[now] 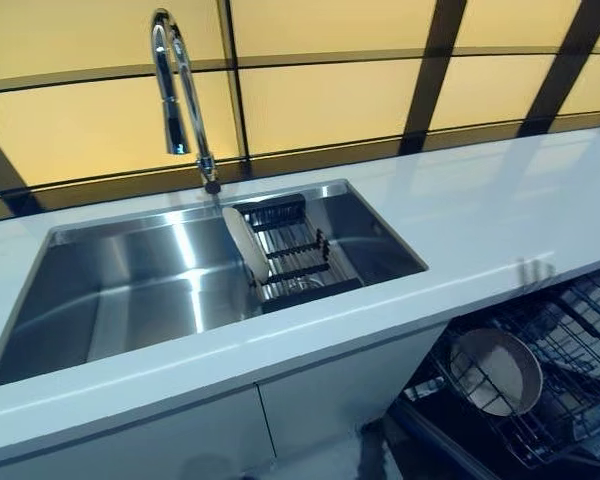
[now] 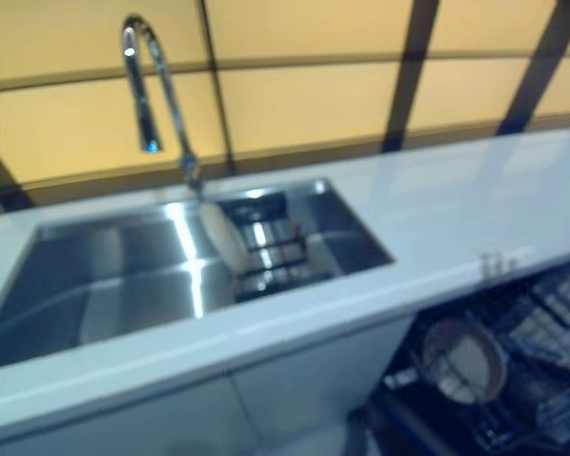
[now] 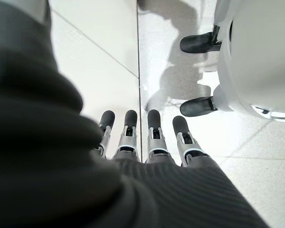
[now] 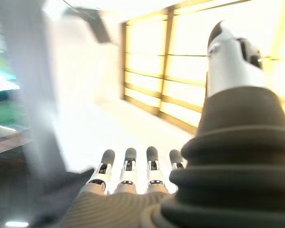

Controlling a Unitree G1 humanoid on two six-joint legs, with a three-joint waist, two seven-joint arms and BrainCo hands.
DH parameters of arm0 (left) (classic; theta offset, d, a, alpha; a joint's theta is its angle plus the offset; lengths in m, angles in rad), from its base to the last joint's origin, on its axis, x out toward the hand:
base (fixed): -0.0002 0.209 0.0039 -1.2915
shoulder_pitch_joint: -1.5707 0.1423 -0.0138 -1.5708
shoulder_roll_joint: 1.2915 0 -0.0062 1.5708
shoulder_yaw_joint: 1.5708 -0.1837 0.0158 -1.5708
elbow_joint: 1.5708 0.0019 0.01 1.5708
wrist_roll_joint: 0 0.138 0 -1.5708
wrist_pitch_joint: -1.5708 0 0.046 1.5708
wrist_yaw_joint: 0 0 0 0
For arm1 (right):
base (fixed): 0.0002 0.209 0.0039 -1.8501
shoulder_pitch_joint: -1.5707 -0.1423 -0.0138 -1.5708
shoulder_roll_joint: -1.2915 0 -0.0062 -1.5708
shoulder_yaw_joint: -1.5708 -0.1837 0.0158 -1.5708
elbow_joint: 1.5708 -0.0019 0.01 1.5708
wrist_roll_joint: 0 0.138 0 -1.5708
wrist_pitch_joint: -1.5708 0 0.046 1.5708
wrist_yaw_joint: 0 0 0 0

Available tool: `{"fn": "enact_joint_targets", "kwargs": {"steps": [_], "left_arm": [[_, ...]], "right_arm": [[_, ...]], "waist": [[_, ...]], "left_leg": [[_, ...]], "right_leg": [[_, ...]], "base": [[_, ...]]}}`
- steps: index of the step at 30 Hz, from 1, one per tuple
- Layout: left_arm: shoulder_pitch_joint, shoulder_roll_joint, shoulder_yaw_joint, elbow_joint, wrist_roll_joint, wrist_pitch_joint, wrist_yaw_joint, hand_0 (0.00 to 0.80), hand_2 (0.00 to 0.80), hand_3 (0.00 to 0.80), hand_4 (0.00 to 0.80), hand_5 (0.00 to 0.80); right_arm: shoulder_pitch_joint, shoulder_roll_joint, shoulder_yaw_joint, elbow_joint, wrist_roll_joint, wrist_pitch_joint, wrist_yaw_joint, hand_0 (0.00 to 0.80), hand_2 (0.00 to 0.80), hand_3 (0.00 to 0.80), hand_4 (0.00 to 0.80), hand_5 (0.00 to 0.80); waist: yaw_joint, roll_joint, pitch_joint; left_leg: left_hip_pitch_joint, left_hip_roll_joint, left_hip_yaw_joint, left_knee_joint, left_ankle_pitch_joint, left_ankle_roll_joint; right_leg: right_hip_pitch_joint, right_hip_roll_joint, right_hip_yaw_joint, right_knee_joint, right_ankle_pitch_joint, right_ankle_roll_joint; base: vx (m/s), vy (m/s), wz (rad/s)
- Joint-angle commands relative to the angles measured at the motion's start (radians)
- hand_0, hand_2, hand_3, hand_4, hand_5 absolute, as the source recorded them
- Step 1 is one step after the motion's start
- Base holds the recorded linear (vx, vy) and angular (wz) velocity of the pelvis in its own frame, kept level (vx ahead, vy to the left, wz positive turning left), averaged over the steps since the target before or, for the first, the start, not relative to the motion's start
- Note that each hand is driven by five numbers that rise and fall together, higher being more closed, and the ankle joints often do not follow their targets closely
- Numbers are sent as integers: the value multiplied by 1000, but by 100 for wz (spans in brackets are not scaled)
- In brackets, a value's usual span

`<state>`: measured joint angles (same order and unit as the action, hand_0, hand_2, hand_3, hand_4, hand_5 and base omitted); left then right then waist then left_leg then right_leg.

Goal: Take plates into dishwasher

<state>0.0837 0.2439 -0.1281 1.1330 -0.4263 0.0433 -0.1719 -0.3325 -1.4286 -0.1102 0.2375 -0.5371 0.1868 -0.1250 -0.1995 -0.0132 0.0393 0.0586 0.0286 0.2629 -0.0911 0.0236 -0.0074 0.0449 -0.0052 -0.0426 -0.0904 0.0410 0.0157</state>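
Note:
One white plate stands on edge in a black dish rack inside the steel sink. Another round plate leans in the wire rack of the open dishwasher at the lower right, below the counter. Neither hand appears in the head views. In the left wrist view my left hand hangs over the floor with straight fingers and holds nothing. In the right wrist view my right hand points out with straight fingers, its thumb raised, also holding nothing.
A tall chrome faucet arches over the sink's back edge. The white counter runs off to the right above the dishwasher. White cabinet doors sit under the sink. A yellow panelled wall stands behind.

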Motion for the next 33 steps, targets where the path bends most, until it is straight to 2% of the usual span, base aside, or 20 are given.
{"fn": "enact_joint_targets", "kwargs": {"steps": [1, 4, 7, 11, 14, 19, 23, 26, 33], "left_arm": [[-32, 57, -28, 40, 1, -6, 16, 0, 0, 0, 0, 0], [-26, 67, -32, 37, -5, -4, 20, 0, 0, 0, 0, 0], [-33, 83, -36, 32, -11, -7, 9, 0, 0, 0, 0, 0], [-61, 108, -45, 26, -38, -4, 0, 0, 0, 0, 0, 0], [-71, 111, -47, 21, -46, -4, -8, 0, 0, 0, 0, 0], [-86, 112, -55, 14, -57, -3, -7, 0, 0, 0, 0, 0], [-97, 118, -62, 7, -75, -15, -14, 0, 0, 0, 0, 0], [-101, 118, -72, 1, -87, -23, -14, 0, 0, 0, 0, 0], [-120, 120, -86, -10, -115, -33, -8, 0, 0, 0, 0, 0]], "right_arm": [[-219, -75, 162, 10, -145, -158, 30, 0, 0, 0, 0, 0], [-365, -86, 318, 29, -193, -221, -2, 0, 0, 0, 0, 0], [-512, -78, 469, 49, -232, -249, -35, 0, 0, 0, 0, 0], [-739, -48, 691, 91, -260, -241, -55, 0, 0, 0, 0, 0], [-868, -19, 817, 98, -277, -237, -48, 0, 0, 0, 0, 0], [-977, 21, 923, 85, -323, -247, -8, 0, 0, 0, 0, 0], [-1060, 49, 1005, 83, -330, -215, 11, 0, 0, 0, 0, 0], [-1101, 72, 1036, 93, -326, -185, 11, 0, 0, 0, 0, 0], [-1189, 116, 1096, 104, -337, -162, 15, 0, 0, 0, 0, 0]], "waist": [[100, -67, -8], [119, -69, 4], [139, -66, 31], [160, -63, 74], [168, -53, 94], [178, -42, 120], [185, -36, 147], [189, -32, 163], [194, -29, 189]], "left_leg": [[-5, 24, -84, 4, -53, 10], [-26, 21, -112, 4, -37, 7], [-57, 16, -140, 4, -19, 1], [-96, 10, -175, 4, 0, -3], [-117, 6, -194, 4, 11, -6], [-146, -2, -214, 4, 25, -6], [-169, -7, -222, 4, 34, -4], [-182, -11, -227, 4, 37, -3], [-209, -17, -236, 4, 46, -2]], "right_leg": [[-14, 1, -23, 3, -26, 60], [-20, 1, -41, 3, -28, 56], [-34, -2, -64, 3, -26, 53], [-55, -7, -92, 3, -23, 50], [-67, -12, -110, 3, -23, 48], [-86, -17, -129, 3, -19, 46], [-108, -20, -133, 3, -12, 45], [-120, -22, -134, 3, -9, 46], [-146, -25, -131, 3, 0, 46]], "base": [[65, -21, 25], [30, -14, 32], [-35, 4, 39], [-75, 15, 38], [-44, 24, 23], [-29, 31, 19], [-44, 33, 13], [-28, 22, 13], [-6, 13, 3]]}}
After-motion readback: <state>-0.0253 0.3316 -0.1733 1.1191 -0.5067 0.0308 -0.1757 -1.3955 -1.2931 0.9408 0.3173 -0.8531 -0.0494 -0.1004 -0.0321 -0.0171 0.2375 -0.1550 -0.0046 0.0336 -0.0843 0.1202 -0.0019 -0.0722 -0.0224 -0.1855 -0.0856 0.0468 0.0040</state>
